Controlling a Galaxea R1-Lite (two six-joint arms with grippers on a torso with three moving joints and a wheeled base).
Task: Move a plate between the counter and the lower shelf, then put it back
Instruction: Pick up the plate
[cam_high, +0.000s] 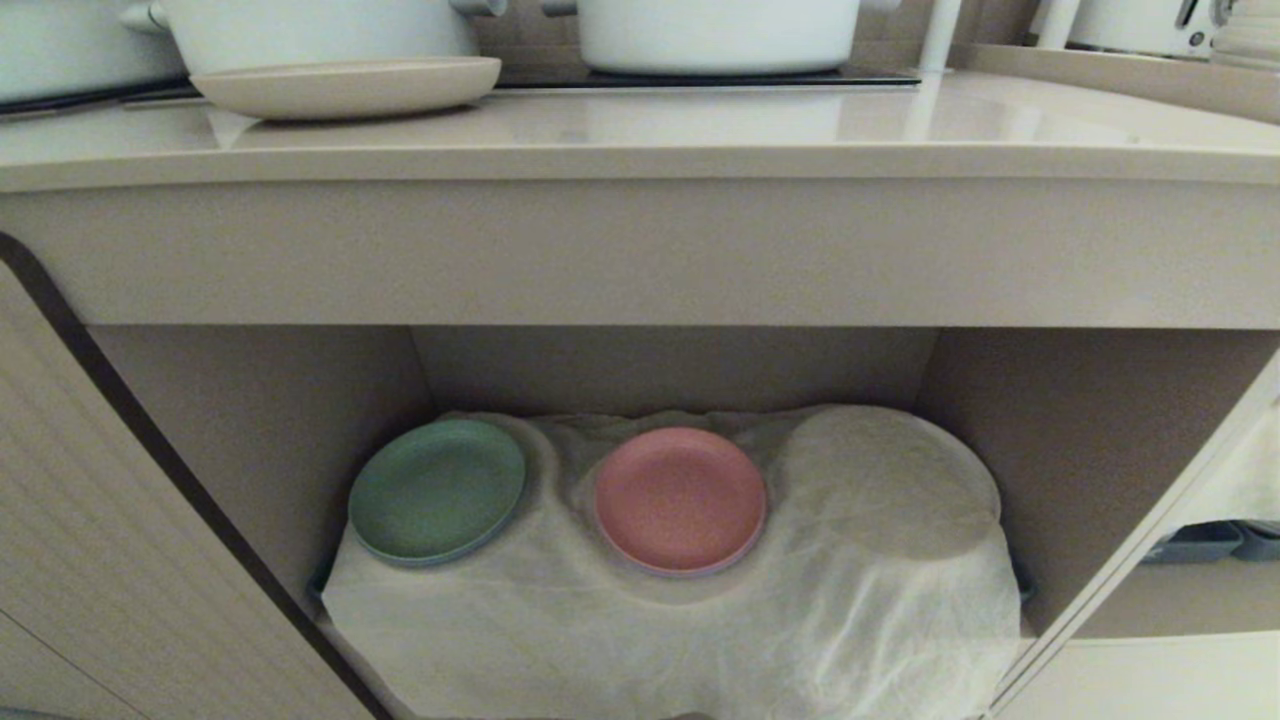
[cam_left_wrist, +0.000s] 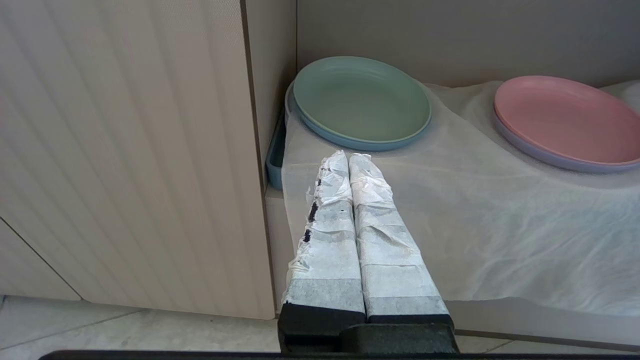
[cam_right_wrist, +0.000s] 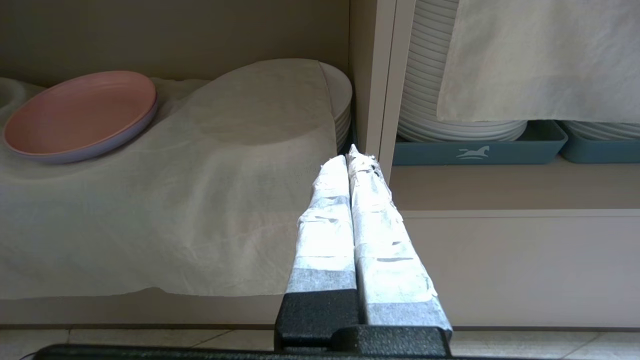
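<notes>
Biggest risk: the counter (cam_high: 640, 150) has a thick front edge overhanging the lower shelf (cam_high: 250, 400), so an arm rising from below could, I think, clip that edge on the way to the plate (cam_high: 350, 85).

Next: the plate sits near the counter's front edge, rim close against a white pot (cam_high: 320, 30). A poor grip may push it into the pot or slide it off the front.

Shelf side: the white cloth (cam_high: 700, 600) is loose and draped over a stack of white plates (cam_right_wrist: 342, 100). Fingers could snag it and drag the green plate (cam_left_wrist: 360, 100) or pink plate (cam_left_wrist: 565, 120).

Left gripper (cam_left_wrist: 348, 156) has fingers pressed together, empty, low before the shelf's left side. Right gripper (cam_right_wrist: 353, 152) likewise closed, empty, by the divider (cam_right_wrist: 380, 75). The plate is well above both, untouched.
</notes>
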